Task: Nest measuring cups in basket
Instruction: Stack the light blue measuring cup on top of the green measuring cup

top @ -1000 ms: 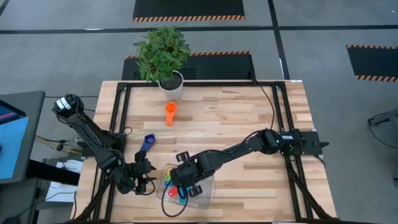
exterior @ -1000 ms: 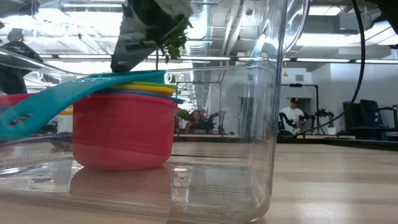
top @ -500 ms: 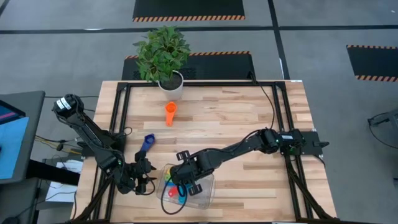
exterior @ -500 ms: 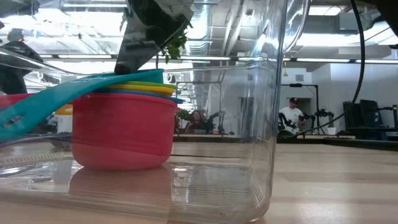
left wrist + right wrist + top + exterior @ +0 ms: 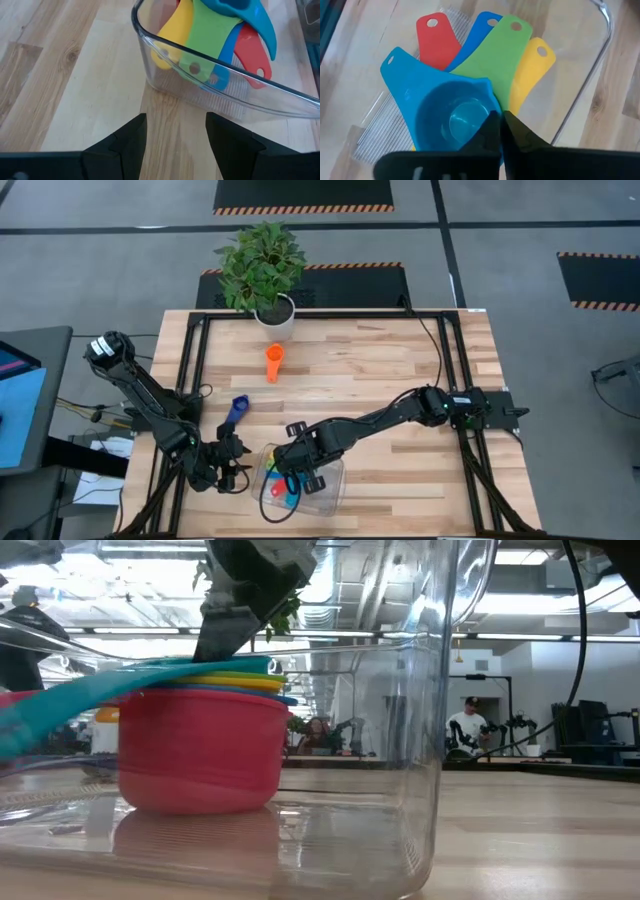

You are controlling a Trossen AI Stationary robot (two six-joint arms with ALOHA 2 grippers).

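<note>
While the right gripper [image 5: 497, 131] sits down inside the basket [image 5: 335, 485] with its fingers pinched together right at the rim of the light blue cup [image 5: 451, 120], it looks to me like it's nudging or seating that cup onto the stack, though I honestly can't tell if the rim is caught between the tips or they're just pressing beside it. The stack makes sense: red cup [image 5: 200, 752] at the bottom, then blue, yellow and green, handles fanned out so each bowl drops into the next one. From the low view the stack sits flat on the basket floor, well back from the near clear wall. The left gripper [image 5: 232, 463] waits above the table just beside the basket's corner, fingers spread wide and holding nothing. Two cups are not in yet: the dark blue cup [image 5: 238, 409] lies on the wood near the left arm, and the orange cup [image 5: 273, 362] sits farther up, near the plant pot [image 5: 276, 314]. Plenty of bare table around both, so the pickups look easy. The tight spot is the basket itself, with the right arm over it and the walls close around the handles.
</note>
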